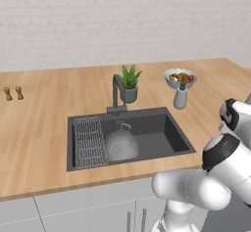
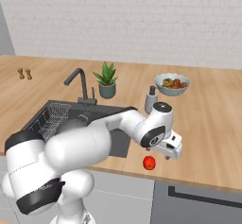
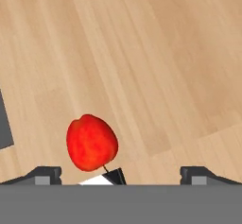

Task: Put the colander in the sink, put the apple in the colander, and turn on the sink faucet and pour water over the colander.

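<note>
The red apple (image 2: 149,162) lies on the wooden counter to the right of the sink (image 2: 124,110), close to the front edge. My gripper (image 2: 169,153) hovers just above and to the right of it, open and holding nothing. In the hand view the apple (image 3: 91,142) sits left of the midline between my spread fingertips (image 3: 45,175), with my gripper (image 3: 122,176) apart from it. The silver colander (image 1: 121,145) rests inside the dark sink (image 1: 179,137), beside the wire rack (image 1: 89,140). The dark faucet (image 1: 116,91) stands behind the basin, its spout bent over it.
Behind the sink are a potted green plant (image 1: 130,81), a pale fruit bowl and a soap dispenser (image 2: 151,99). Two small shakers (image 1: 13,93) stand at the far left. My arm stretches across the sink's right part in the right base view.
</note>
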{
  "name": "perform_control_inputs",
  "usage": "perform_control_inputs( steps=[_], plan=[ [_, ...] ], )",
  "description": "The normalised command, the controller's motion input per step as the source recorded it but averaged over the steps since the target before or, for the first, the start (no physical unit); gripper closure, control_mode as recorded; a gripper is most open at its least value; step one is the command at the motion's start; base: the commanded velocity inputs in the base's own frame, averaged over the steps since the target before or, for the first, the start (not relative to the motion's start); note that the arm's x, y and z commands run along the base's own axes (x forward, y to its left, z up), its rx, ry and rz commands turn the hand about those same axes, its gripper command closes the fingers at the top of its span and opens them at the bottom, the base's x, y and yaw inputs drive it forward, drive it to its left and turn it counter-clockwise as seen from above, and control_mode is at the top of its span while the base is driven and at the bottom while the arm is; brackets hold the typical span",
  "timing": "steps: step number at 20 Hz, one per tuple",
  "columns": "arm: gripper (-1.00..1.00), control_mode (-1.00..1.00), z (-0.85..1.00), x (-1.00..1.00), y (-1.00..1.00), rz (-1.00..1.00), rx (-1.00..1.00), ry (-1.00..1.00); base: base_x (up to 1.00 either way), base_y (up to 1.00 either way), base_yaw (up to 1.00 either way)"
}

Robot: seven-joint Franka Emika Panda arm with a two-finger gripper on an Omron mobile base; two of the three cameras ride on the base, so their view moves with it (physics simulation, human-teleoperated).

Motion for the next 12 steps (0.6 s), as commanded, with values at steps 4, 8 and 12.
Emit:
perform_control_inputs(
  steps=[4, 8, 12],
  plan=[
    [-1.0, -1.0, -0.01, -0.01, 0.19, 0.06, 0.0, 0.0, 0.0, 0.0, 0.0],
    [-1.0, -1.0, -0.04, 0.0, 0.18, 0.1, 0.0, 0.0, 0.0, 0.0, 0.0],
    [-1.0, -1.0, -0.17, -0.01, 0.04, 0.12, 0.0, 0.0, 0.0, 0.0, 0.0]
  ],
)
